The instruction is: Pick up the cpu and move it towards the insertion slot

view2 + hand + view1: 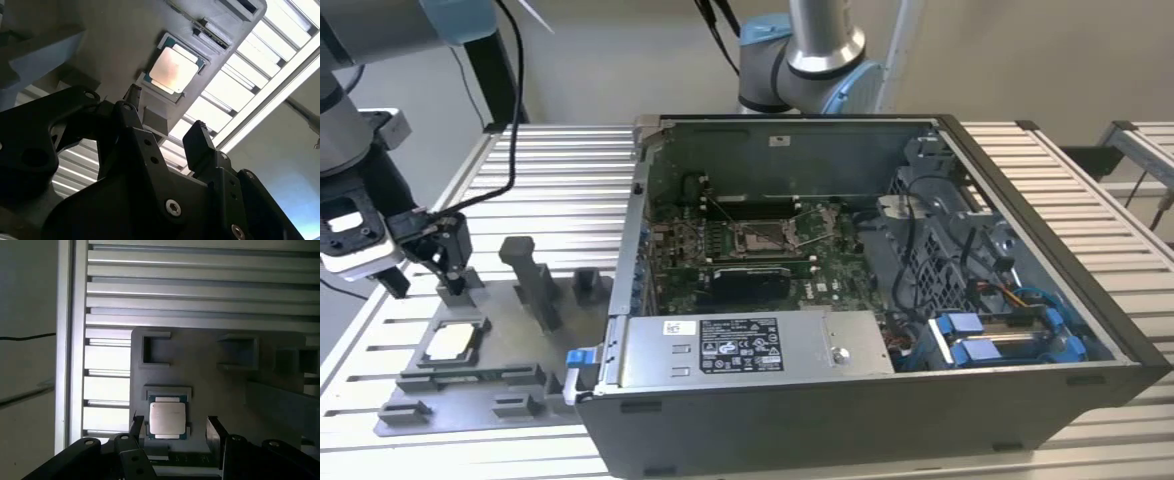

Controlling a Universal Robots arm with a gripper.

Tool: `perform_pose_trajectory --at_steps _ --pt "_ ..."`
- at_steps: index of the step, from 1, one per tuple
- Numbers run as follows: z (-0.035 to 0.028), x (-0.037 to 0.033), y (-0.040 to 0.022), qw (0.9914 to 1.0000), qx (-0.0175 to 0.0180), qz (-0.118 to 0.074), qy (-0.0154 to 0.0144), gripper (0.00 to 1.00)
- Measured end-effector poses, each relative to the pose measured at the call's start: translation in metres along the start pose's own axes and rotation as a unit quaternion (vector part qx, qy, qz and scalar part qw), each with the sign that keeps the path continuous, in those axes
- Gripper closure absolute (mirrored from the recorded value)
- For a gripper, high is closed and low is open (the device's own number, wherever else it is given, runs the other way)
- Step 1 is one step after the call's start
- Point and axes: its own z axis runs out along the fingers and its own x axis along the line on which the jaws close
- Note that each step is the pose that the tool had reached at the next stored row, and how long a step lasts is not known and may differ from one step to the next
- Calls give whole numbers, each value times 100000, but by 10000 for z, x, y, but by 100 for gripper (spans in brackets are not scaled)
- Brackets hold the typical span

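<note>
Gripper [175, 431] above the cpu [454, 342], jaws spread.
The cpu lies in a grey tray [520, 388] recess at the exterior view's left, well apart from the insertion slot [761, 237] in the open case [854, 420].

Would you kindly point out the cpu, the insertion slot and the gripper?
cpu [168, 419], first wrist view, middle of its top.
insertion slot [761, 237], exterior view, centre of its pin field.
gripper [174, 427], first wrist view, midway between its fingertips.

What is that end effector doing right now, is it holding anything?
End effector: open, holding nothing; the small square silvery-topped cpu lies ungripped in the grey plastic tray, in line with the gap between its fingers.
</note>
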Motion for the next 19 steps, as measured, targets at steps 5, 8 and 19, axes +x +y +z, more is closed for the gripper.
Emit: perform_pose_trajectory --at_steps 5,8,19 --pt "83 1 -27 100000 4 6 -6 0" --pt "136 1 -30 100000 39 3 -1 0" --pt "337 4 -38 100000 38 -14 -2 0"
